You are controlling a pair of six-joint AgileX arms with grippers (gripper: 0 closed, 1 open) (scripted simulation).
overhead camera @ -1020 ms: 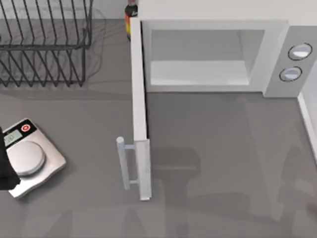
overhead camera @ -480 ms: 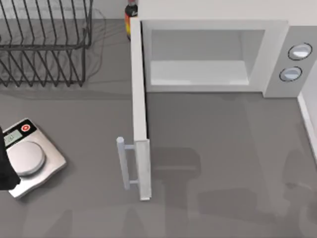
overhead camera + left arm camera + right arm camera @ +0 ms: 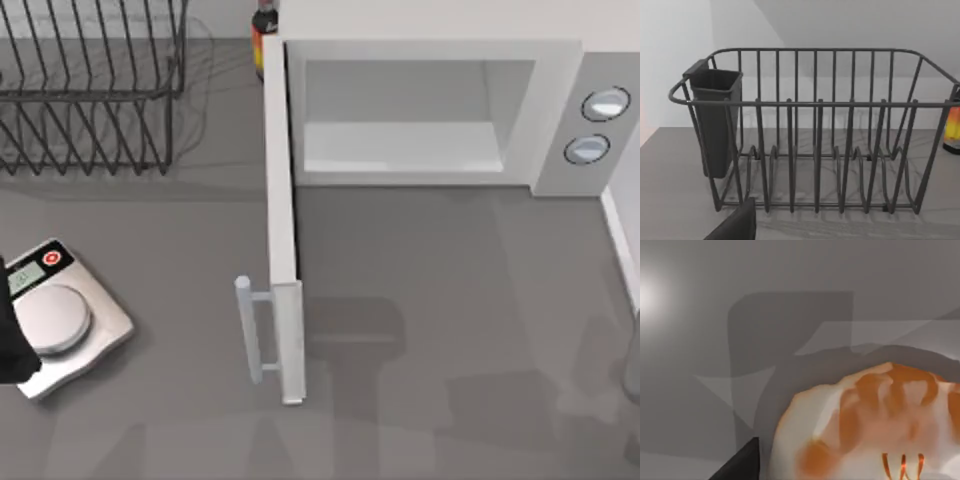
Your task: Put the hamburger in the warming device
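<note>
White and boxy, the microwave (image 3: 440, 110) stands at the far side of the grey table (image 3: 450, 300), with its hinged door (image 3: 282, 230) swung fully open toward the near side. The door's pale bar handle (image 3: 248, 330) sits at its near end, on the left face. Inside, the cavity floor (image 3: 400, 148) is bare and pale. Two round grey knobs (image 3: 597, 122) sit on the panel at the microwave's right.

At the far left, a dark wire dish rack (image 3: 90, 85) stands on the table. The left wrist view looks straight at this rack (image 3: 815, 130) and shows a dark cutlery cup (image 3: 715, 120) hung on one end of it. Between the rack and the microwave is a dark bottle with an orange label (image 3: 262, 35), right against the microwave's far left corner. A small silver kitchen scale (image 3: 60, 320) lies at the near left, well apart from the door.

My left arm (image 3: 10, 340) is a dark shape at the table's left edge, just beside the scale; whether its pincer is released or clenched I cannot tell.

The hamburger (image 3: 870, 425) shows close up in the right wrist view, a tan-orange bun with pale patches, with grey table behind it. A dark finger (image 3: 740, 465) of the right pincer pokes in next to it, but I cannot tell whether that pincer is grasping the bun.
</note>
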